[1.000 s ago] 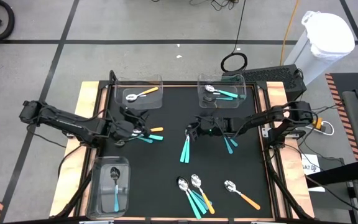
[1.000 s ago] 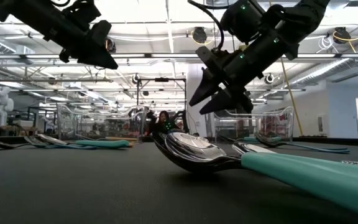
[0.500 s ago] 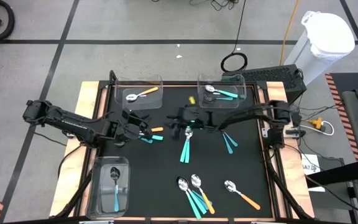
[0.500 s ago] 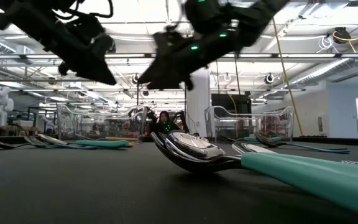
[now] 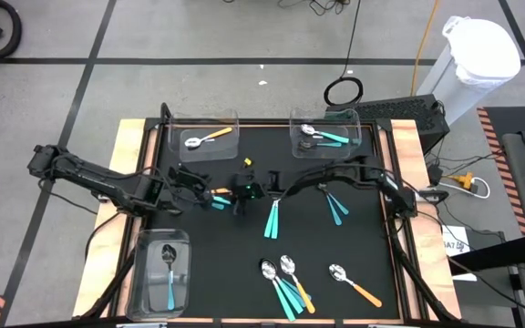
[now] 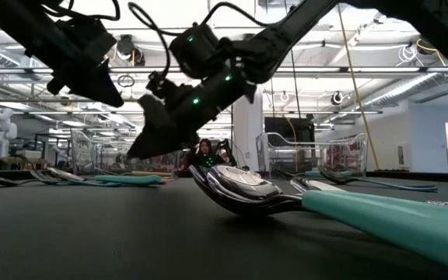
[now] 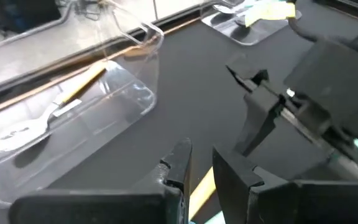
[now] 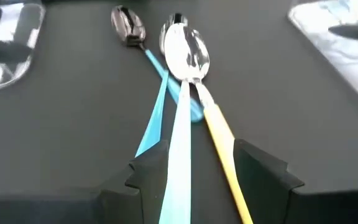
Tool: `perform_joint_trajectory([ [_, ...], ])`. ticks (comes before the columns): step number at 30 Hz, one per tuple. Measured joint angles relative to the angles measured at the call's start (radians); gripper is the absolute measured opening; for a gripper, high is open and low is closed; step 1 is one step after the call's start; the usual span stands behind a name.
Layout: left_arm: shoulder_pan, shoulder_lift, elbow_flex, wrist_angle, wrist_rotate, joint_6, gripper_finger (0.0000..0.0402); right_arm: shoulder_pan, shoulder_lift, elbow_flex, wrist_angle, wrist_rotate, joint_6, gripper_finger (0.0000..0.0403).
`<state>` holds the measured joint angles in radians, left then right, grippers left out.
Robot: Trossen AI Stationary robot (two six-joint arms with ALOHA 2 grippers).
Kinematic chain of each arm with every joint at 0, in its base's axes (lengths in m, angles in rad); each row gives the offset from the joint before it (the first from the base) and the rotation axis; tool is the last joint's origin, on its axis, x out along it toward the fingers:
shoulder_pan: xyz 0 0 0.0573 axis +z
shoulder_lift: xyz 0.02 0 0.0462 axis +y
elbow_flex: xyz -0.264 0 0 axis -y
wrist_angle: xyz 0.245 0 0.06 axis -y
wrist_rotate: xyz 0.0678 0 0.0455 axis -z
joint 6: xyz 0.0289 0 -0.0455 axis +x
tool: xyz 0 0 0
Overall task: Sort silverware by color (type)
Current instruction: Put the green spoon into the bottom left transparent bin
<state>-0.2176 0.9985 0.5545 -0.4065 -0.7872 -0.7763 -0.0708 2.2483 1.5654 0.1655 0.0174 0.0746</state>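
Note:
Four spoons lie flat together on the black mat [image 5: 244, 241] left of centre: two blue handles, a light teal one [image 8: 157, 109] and an orange one [image 8: 219, 134], seen from above at the spoon group [image 5: 217, 196]. My right gripper [image 5: 241, 196] [image 8: 194, 162] reaches across from the right, low over the mat [image 6: 142, 148], open, its fingers on either side of the light teal and orange handles. My left gripper [image 5: 199, 189] [image 7: 197, 155] hovers above the spoons' bowl ends [image 6: 111, 93], open by a narrow gap, with the orange handle [image 7: 201, 186] showing below it.
Clear bins: far left [image 5: 203, 137] with an orange spoon, far right [image 5: 324, 137] with teal spoons, near left [image 5: 162, 269] with a light blue spoon. Loose spoons lie at centre [image 5: 272, 219], right of centre [image 5: 337, 208] and near the front edge [image 5: 285, 282], [image 5: 358, 287].
My right arm has swung from the table's centre toward its left and come down low over the mat, ending with its open fingers at the handles of the four spoons. The spoons have stayed where they were.

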Motion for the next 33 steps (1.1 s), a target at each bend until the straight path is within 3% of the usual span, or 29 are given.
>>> perform_joint_trajectory([
  [14, 0.0, 0.0, 0.0, 0.004, -0.016, -0.002, 0.0063, 0.004, 0.073, 0.046, -0.107, -0.022, -0.009, 0.0166],
  [18, 0.0, 0.0, 0.0, 0.008, -0.029, -0.002, 0.0063, 0.004, 0.072, 0.047, -0.136, -0.018, -0.007, 0.0142],
  [25, 0.0, 0.0, 0.0, 0.01, -0.03, -0.004, 0.0063, 0.004, 0.07, 0.047, -0.163, -0.014, 0.021, 0.0056],
  [33, 0.0, -0.002, 0.006, -0.002, -0.057, -0.001, 0.0063, 0.006, 0.006, 0.042, -0.221, -0.02, 0.046, 0.0053],
])
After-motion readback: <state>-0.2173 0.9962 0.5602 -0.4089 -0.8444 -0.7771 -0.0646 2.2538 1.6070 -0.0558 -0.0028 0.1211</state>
